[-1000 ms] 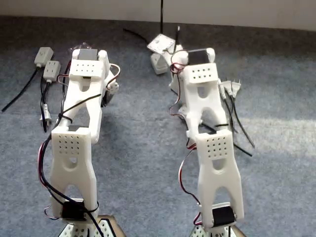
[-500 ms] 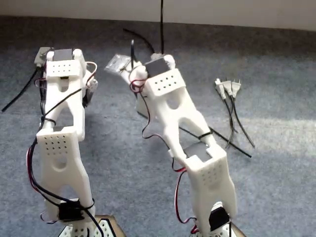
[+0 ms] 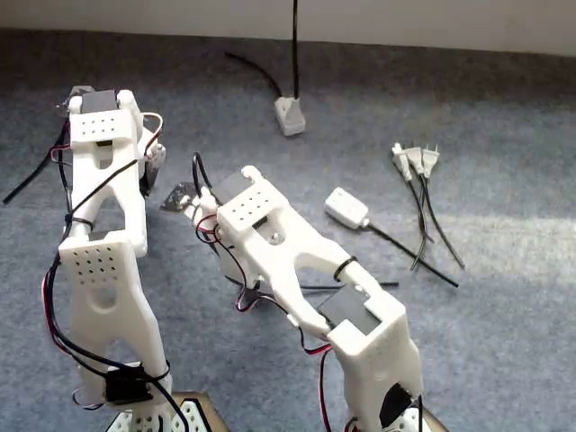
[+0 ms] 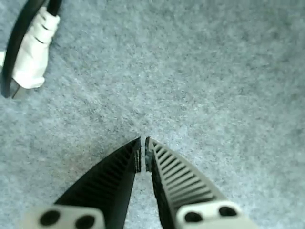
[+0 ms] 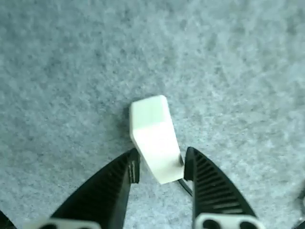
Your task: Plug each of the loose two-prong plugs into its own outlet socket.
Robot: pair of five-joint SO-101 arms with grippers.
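Outlet socket [image 5: 155, 138] lying loose in right gripper [image 5: 161, 162]
Long axis points straight ahead of jaws; loose plugs [image 3: 414, 160] lie well away.

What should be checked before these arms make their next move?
1. Right fingers open around the white socket block: ok.
2. Left fingers free: ok, shut on nothing.
3. A plug near the left fingers: ok, a white plug lies on the carpet, untouched.
4. Three more plugs lying in the open: ok, side by side.
5. The block's slots facing a plug: cannot tell.
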